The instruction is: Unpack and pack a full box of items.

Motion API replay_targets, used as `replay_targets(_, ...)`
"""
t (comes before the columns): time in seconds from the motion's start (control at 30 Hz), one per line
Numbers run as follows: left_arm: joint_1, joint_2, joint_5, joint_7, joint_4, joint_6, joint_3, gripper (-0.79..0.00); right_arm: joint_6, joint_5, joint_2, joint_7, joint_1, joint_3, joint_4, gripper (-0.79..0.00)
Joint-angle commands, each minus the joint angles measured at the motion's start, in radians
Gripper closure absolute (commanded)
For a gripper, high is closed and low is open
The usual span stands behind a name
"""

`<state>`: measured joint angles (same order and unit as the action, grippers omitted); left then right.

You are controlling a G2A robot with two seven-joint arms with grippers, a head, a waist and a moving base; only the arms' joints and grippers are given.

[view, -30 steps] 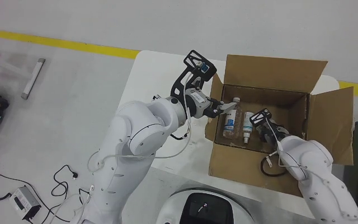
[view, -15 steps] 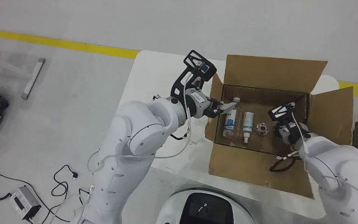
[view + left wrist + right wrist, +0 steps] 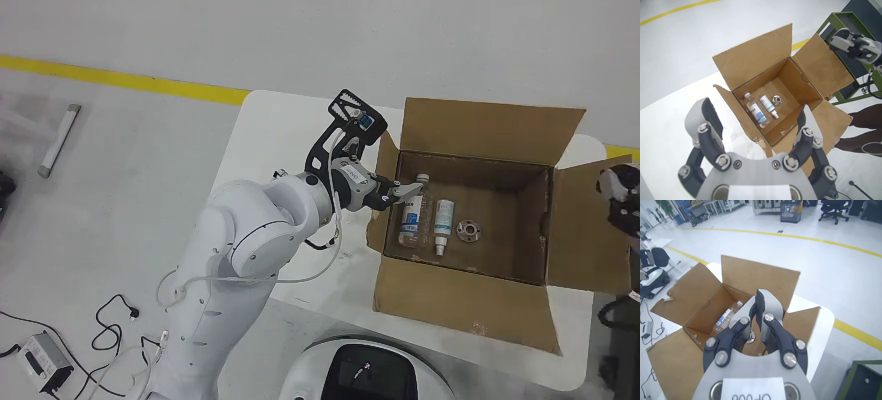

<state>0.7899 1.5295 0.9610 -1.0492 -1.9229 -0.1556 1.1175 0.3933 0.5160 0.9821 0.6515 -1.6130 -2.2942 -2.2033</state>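
An open cardboard box (image 3: 470, 275) stands on the white table (image 3: 290, 140). On its floor lie a clear water bottle (image 3: 411, 215), a small white spray bottle (image 3: 442, 225) and a metal flange (image 3: 467, 231). My left gripper (image 3: 410, 190) hovers open over the box's left wall, nothing between its fingers; its wrist view looks down on the bottle (image 3: 756, 113), spray bottle (image 3: 768, 106) and flange (image 3: 776, 99). My right gripper (image 3: 620, 190) is off beyond the box's right flap, shut and holding nothing (image 3: 758, 308). Past its fingers the bottle (image 3: 726, 318) and flange (image 3: 752, 336) show.
The box's flaps (image 3: 590, 225) stand outward on every side. A green metal frame (image 3: 846, 24) stands beyond the table on the right arm's side. Cables and a power brick (image 3: 45, 360) lie on the floor at the left. Bare table lies left of the box.
My right gripper has pulled up out of the box and away to the right, past the right flap. The flange it covered now shows on the box floor. The left arm has kept still.
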Motion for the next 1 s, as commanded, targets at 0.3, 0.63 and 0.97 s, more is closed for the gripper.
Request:
replay_targets(0.3, 0.0, 0.0, 0.0, 0.0, 0.0, 0.0, 0.0, -0.785, 0.088, -0.016, 0.029, -0.082, -0.144, -0.292, 0.11, 0.0)
replay_targets(0.63, 0.049, -0.013, 0.091, 0.058, 0.009, 0.012, 0.009, -0.785, 0.123, 0.012, 0.037, -0.087, -0.21, -0.221, 0.196, 0.0)
replay_targets(0.97, 0.124, -0.032, 0.417, 0.054, -0.013, 0.11, 0.006, 0.0, 0.096, 0.093, 0.036, -0.095, -0.212, -0.075, 0.166, 0.0)
